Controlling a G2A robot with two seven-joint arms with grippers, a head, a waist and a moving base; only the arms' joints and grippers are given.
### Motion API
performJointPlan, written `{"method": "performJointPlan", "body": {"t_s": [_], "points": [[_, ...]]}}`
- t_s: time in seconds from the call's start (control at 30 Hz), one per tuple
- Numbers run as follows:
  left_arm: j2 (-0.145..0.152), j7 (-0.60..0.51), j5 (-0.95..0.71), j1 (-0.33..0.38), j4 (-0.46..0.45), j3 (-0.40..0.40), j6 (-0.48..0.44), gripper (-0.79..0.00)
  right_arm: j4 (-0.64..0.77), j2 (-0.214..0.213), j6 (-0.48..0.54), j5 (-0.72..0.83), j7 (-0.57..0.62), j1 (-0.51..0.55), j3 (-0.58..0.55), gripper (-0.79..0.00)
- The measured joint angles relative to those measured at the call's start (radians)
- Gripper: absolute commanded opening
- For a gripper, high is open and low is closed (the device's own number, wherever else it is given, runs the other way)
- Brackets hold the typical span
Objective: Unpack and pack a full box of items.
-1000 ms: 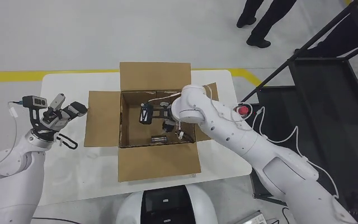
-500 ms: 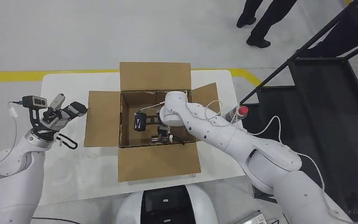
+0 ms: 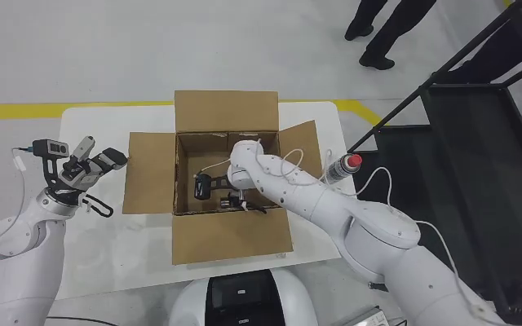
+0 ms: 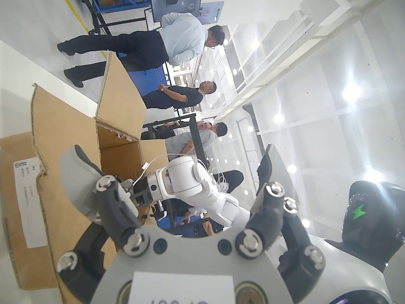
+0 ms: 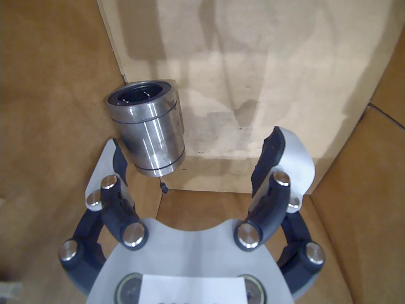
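right gripper (image 5: 195, 143) being lowered inside the open cardboard box (image 3: 227, 110), fingers spread wide, nothing pinched, shiny metal cylinder (image 5: 147, 124) seen on the box floor just beside one finger, left gripper (image 4: 171, 155) held spread too, over the white table (image 3: 98, 244) beside the box

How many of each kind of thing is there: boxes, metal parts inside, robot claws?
Cardboard box: 1
Metal cylinder seen inside it: 1
Grippers: 2, the left gripper and the right gripper
Total: 4
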State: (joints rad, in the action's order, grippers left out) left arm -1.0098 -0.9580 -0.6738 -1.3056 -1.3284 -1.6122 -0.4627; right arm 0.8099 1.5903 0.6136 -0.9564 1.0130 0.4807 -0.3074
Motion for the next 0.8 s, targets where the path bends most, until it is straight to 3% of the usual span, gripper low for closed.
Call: {"method": "performJointPlan", "body": {"t_s": [0.33, 0.37, 0.4, 0.43, 0.47, 0.8], "points": [[0.000, 0.000, 0.000, 0.000, 0.000, 0.000, 0.000, 0.000, -0.125, 0.050, -0.008, -0.014, -0.064, -0.008, 0.010, 0.000], [0.000, 0.000, 0.000, 0.000, 0.000, 0.000, 0.000, 0.000, -0.137, 0.053, -0.008, -0.017, -0.070, -0.010, 0.008, -0.095], [0.000, 0.000, 0.000, 0.000, 0.000, 0.000, 0.000, 0.000, -0.144, 0.055, -0.007, -0.018, -0.074, -0.011, 0.007, -0.360], [0.000, 0.000, 0.000, 0.000, 0.000, 0.000, 0.000, 0.000, -0.151, 0.056, -0.006, -0.020, -0.078, -0.012, 0.006, -0.536], [0.000, 0.000, 0.000, 0.000, 0.000, 0.000, 0.000, 0.000, -0.158, 0.057, -0.005, -0.024, -0.083, -0.014, 0.004, -0.760], [0.000, 0.000, 0.000, 0.000, 0.000, 0.000, 0.000, 0.000, -0.169, 0.055, -0.004, -0.053, -0.100, -0.007, -0.012, -0.785]]}}
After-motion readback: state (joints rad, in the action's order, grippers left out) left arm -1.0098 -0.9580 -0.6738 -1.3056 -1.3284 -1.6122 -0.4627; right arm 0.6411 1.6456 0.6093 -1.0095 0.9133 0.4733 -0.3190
